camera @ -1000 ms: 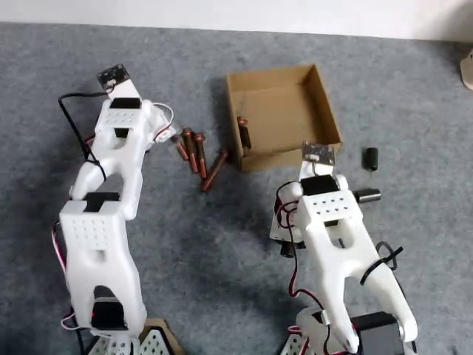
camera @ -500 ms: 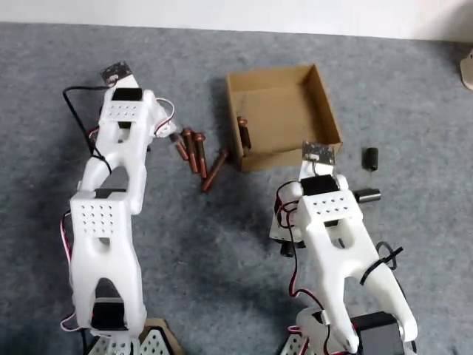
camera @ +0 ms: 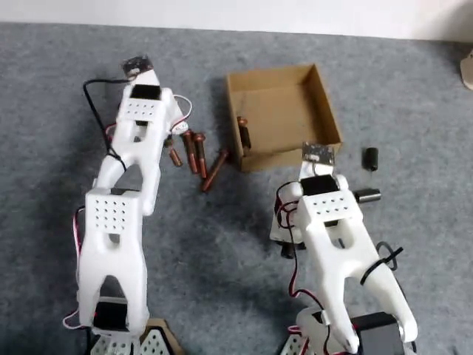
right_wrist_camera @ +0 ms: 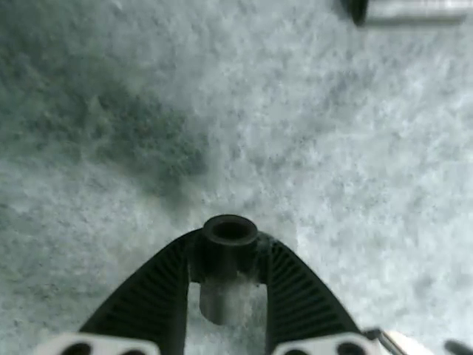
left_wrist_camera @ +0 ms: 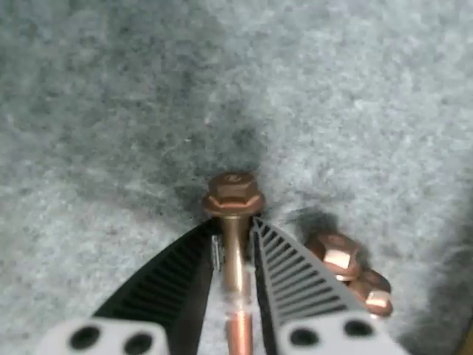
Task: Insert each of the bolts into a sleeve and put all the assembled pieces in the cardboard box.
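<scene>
One bolt [left_wrist_camera: 233,198] is clamped in the left gripper [left_wrist_camera: 233,225], just beside the loose bolts [camera: 199,159] on the counter [camera: 222,244]. The right gripper [right_wrist_camera: 230,244] grasps a black sleeve [right_wrist_camera: 230,231] near the cardboard box [camera: 325,111], which holds one assembled piece [camera: 242,132].

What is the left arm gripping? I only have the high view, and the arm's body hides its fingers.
Observer: In the left wrist view the left gripper is shut on a copper bolt, with the shank between the fingers and the hex head sticking out past the tips.
Operator: And the right one, has it got a sleeve?
Observer: Yes. The right gripper is shut on a black sleeve, with one end poking out beyond the tips.
Operator: Is anything in that end?
Observer: No. It looks open and hollow, with no bolt in it.
</scene>
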Motion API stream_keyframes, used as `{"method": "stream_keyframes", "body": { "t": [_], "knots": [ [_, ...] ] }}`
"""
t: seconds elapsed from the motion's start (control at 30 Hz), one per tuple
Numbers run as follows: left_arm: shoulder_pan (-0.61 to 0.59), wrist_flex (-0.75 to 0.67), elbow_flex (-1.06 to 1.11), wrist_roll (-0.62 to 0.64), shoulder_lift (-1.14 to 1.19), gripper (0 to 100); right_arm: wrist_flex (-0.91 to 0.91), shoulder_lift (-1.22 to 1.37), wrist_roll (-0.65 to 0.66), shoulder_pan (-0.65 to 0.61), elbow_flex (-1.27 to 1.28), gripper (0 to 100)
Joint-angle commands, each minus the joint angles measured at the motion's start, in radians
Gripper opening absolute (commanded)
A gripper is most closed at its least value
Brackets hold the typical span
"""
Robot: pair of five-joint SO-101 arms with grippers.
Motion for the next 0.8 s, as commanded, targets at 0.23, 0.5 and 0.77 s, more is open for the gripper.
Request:
{"method": "stream_keyframes", "body": {
  "t": [0.23, 0.5, 0.77],
  "knots": [
    [0.07, 0.121, -0.039, -0.003, -0.03, 0, 0.028, -0.157, 0.009, -0.012, -0.001, 0.4],
    [0.094, 0.4, -0.168, -0.003, -0.117, 1, -0.013, -0.596, 0.003, -0.012, 0.166, 0.4],
    [0.096, 0.46, -0.269, -0.021, -0.122, 1, -0.495, -0.944, 0.002, -0.01, 0.572, 0.4]
  ]
}}
